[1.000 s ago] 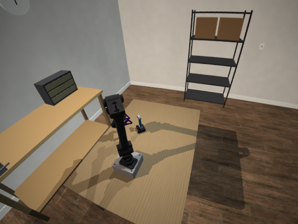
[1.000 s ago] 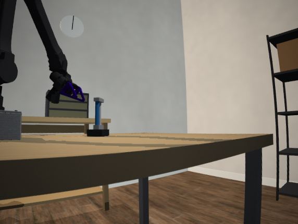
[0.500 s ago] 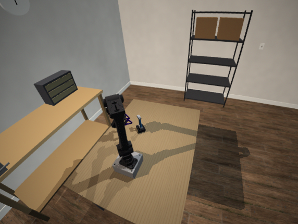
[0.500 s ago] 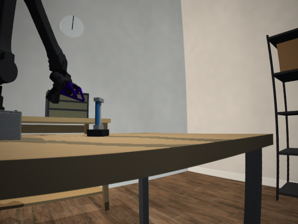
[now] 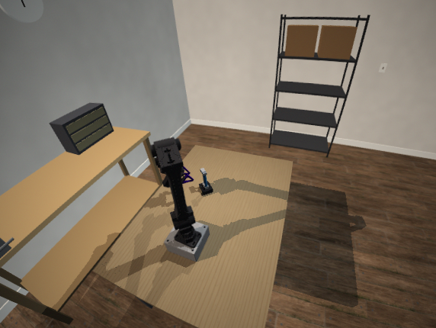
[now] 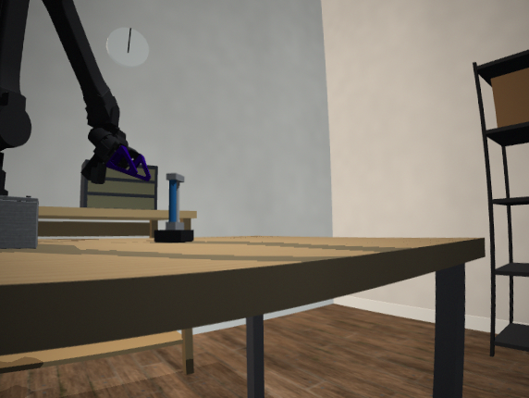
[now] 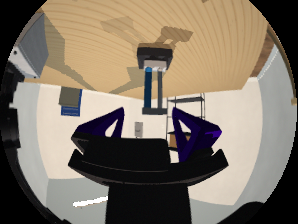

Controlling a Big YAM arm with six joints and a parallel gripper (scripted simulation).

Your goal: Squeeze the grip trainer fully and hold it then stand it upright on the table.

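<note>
The grip trainer [image 6: 174, 206] stands upright on the table [image 6: 287, 259], on its black base with a grey cap on top. From the exterior view only the blue bar shows plainly; the two bars overlap there and I cannot tell thin from thick. In the wrist view the trainer [image 7: 153, 82] appears inverted, and two uprights can be made out, though too small to tell which is foam-covered. My gripper [image 6: 137, 169] hovers above and beside the trainer, apart from it, its purple fingers spread and holding nothing. In the top view my own arm [image 5: 176, 187] hides most of the gripper; only a purple tip shows. My grey base block [image 5: 199, 248] is cut off at the exterior frame's left edge. Behind stand a workbench [image 5: 46, 183] with a drawer cabinet [image 5: 81, 127], and a shelf rack [image 5: 357, 53] holding cardboard boxes [image 5: 320, 41].
</note>
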